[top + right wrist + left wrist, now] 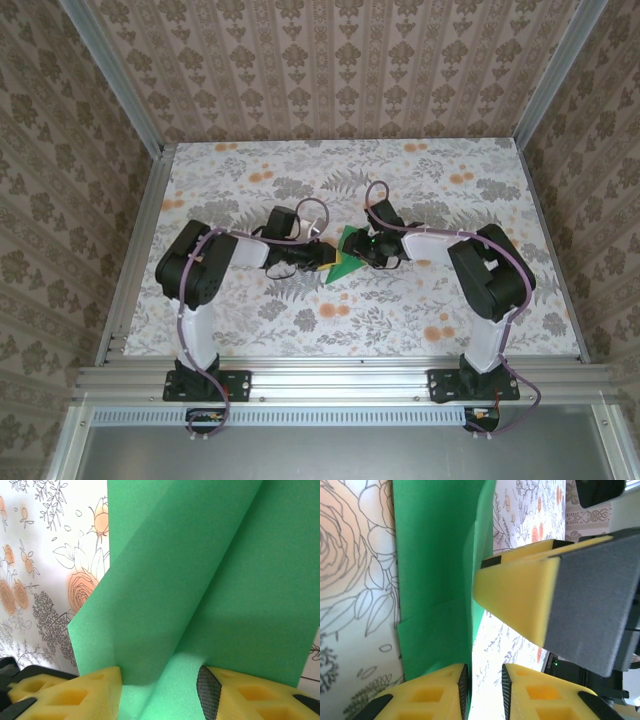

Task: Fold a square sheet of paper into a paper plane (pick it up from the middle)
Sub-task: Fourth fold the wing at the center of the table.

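The square sheet of paper [345, 262] is bright green and lies partly folded at the table's middle, between both grippers. In the right wrist view the sheet [200, 580] has a crease, and one flap stands up. My right gripper [160, 677] is open, its yellow fingers [75, 695] astride the fold with paper filling the gap. My left gripper [485, 672] is open too. The sheet's [430, 570] edge runs along its left finger [435, 695], and bare tabletop shows between the jaws. The right gripper's yellow finger [520, 595] sits just ahead of it. A paper plane is out of view.
The floral tabletop [430, 310] is fenced by an aluminium frame [330, 380] along its near edge and sides, with patterned walls behind. Both arms [200, 265] reach inward from their bases, and their cables loop above the wrists.
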